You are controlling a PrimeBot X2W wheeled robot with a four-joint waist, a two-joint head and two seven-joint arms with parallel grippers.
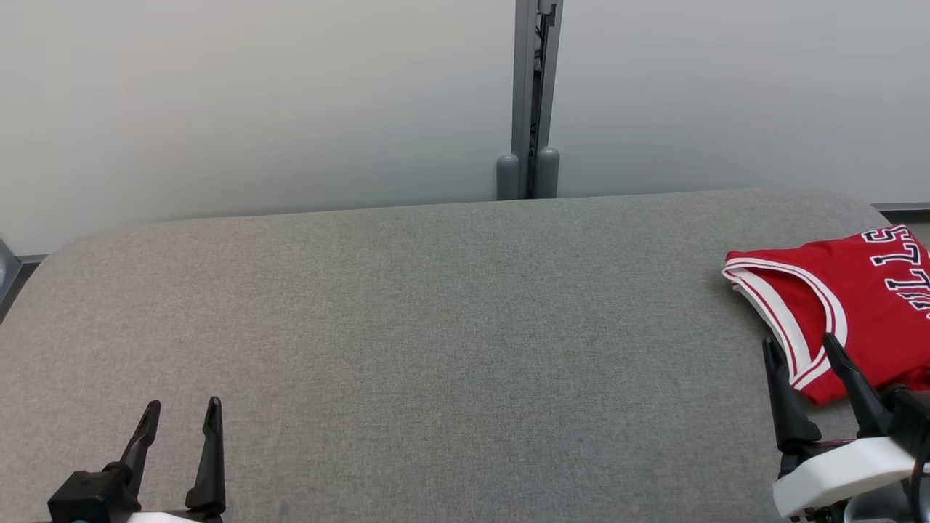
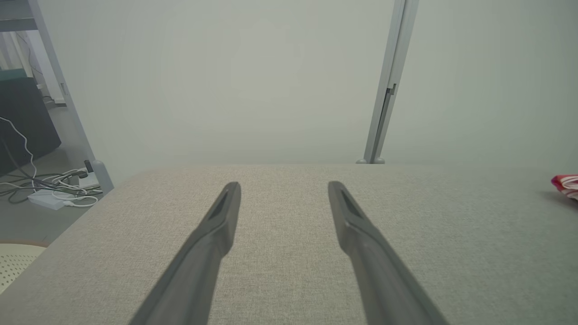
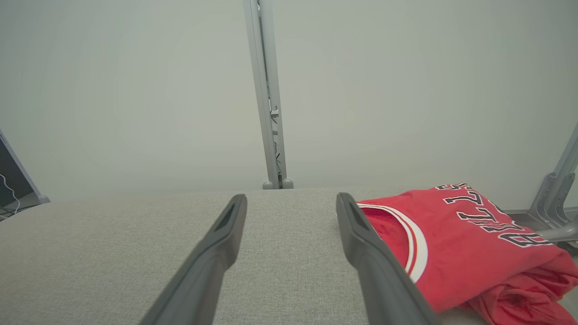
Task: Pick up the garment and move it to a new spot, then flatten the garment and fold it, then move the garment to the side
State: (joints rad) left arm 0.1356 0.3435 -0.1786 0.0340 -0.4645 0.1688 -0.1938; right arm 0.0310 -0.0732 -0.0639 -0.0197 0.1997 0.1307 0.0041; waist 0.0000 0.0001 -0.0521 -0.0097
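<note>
The right gripper (image 1: 799, 339) sits at the lower right of the head view, its two dark fingers spread wide and grasping nothing. Just beyond it and slightly to its right lies the red garment (image 1: 864, 305), a jersey with white trim and dark lettering, loosely folded at the right end of the grey desk (image 1: 436, 327). In the right wrist view, the gripper's right-hand finger crosses the garment's near collar edge; whether they touch I cannot tell. The left gripper (image 1: 183, 402), also released and empty, hangs over bare desk at the lower left, well apart from the garment.
</note>
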